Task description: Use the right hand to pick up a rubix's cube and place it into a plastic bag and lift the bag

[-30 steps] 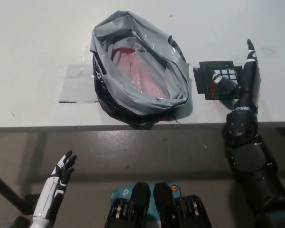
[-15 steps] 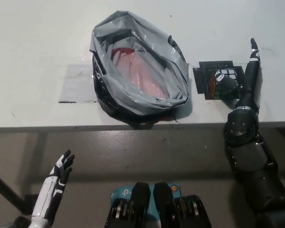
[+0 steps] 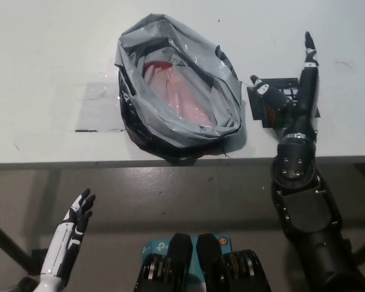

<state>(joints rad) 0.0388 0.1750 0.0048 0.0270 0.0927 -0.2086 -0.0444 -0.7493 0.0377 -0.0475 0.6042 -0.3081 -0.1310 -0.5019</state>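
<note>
1. The rubix's cube (image 3: 274, 109) sits on the white surface (image 3: 48, 55), just right of the plastic bag (image 3: 176, 91) and near the front edge; our black right hand (image 3: 292, 97) lies over it and hides much of it.
2. What has changed: a second ago our right hand rested lower and further right, with one finger over the cube's top. Now it has slid left and forward, and its fingers (image 3: 307, 52) are still spread wide, one reaching far past the cube and another (image 3: 260, 88) angled toward the bag side.
3. We read this as the hand shifting above the cube to set up a grasp. Nothing is pinched yet, and the cube looks to be in the same spot, so the pick-up is not yet done.
4. The bag is grey, crumpled and lying open with its mouth facing up. Inside we see pale pink material and a small red patch; we cannot tell what they are. The cube is outside the bag.
5. Our white left hand (image 3: 76, 222) rests low at the left, below the surface's edge, its fingers apart and holding nothing.
6. Placing the cube and lifting the bag both remain.
</note>
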